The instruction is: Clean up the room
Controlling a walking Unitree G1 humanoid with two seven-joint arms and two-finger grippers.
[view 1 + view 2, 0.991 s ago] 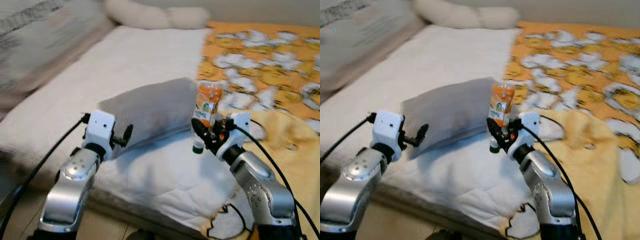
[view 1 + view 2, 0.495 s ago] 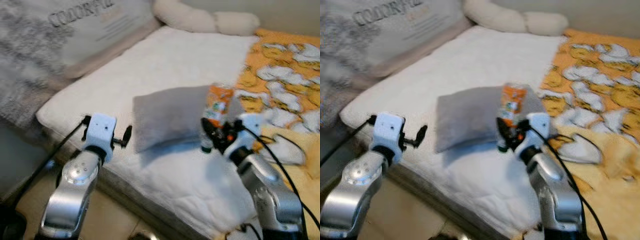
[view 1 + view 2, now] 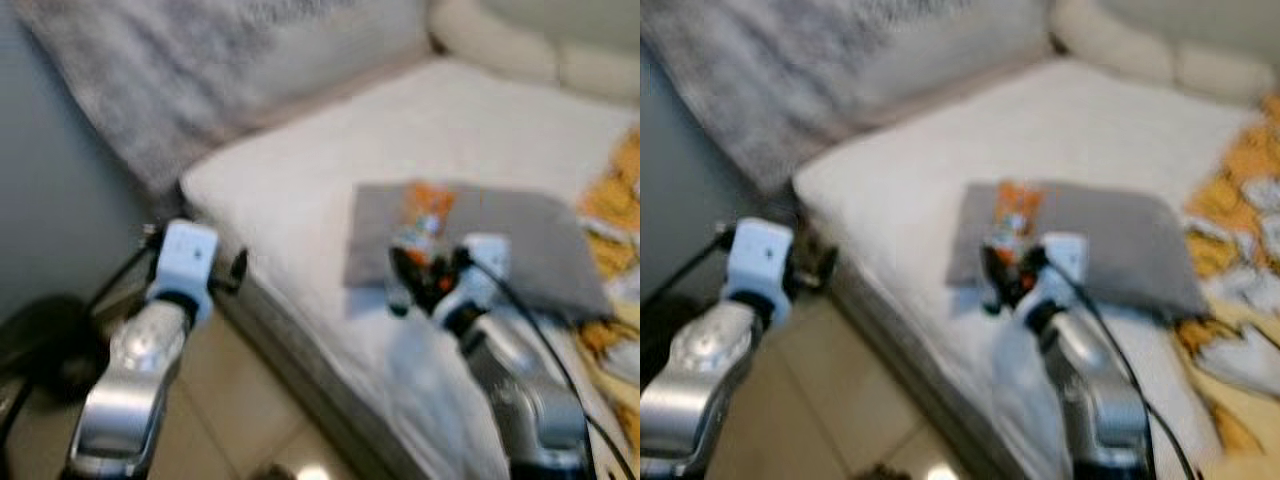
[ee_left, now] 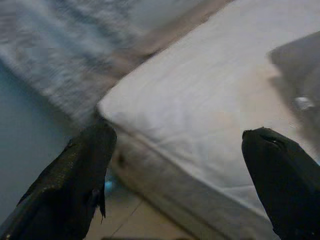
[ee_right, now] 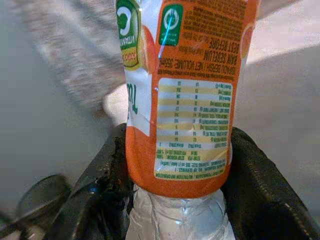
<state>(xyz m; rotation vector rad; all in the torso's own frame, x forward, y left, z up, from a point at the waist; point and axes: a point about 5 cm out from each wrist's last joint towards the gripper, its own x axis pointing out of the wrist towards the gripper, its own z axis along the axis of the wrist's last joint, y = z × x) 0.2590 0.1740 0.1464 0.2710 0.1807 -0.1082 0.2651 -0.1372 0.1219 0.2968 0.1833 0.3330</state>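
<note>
Right pincer point(image 5: 175, 165): both black fingers point(image 5: 260, 195) clamped on the sides of a plastic bottle point(image 5: 180, 95), gripping at the lower edge of its orange printed label where the clear ribbed plastic begins. In the head views the bottle point(image 3: 417, 235) is held out in front of the robot, above the near edge of the bed, apparently cap-end down, though motion blur leaves that uncertain.

Left pincer point(image 4: 180, 170): fingers spread wide, nothing between them; held forward beside the corner of the bed, over the floor.

Bed point(image 3: 300, 190): white quilted cover; corner points to the left.

Grey pillow point(image 3: 520, 230): flat on the white cover, lying behind the held bottle.

Orange patterned blanket point(image 3: 620, 170): at the far right edge of the bed, just beyond the pillow.

Cream bolster point(image 3: 500, 45): along the far end of the bed.

Grey textured covering point(image 3: 200, 70): rises along the bed's left side.

Floor point(image 3: 220, 400): pale tiles below the bed edge.

Dark round object point(image 3: 50, 340): on the floor at left, too blurred to identify.
</note>
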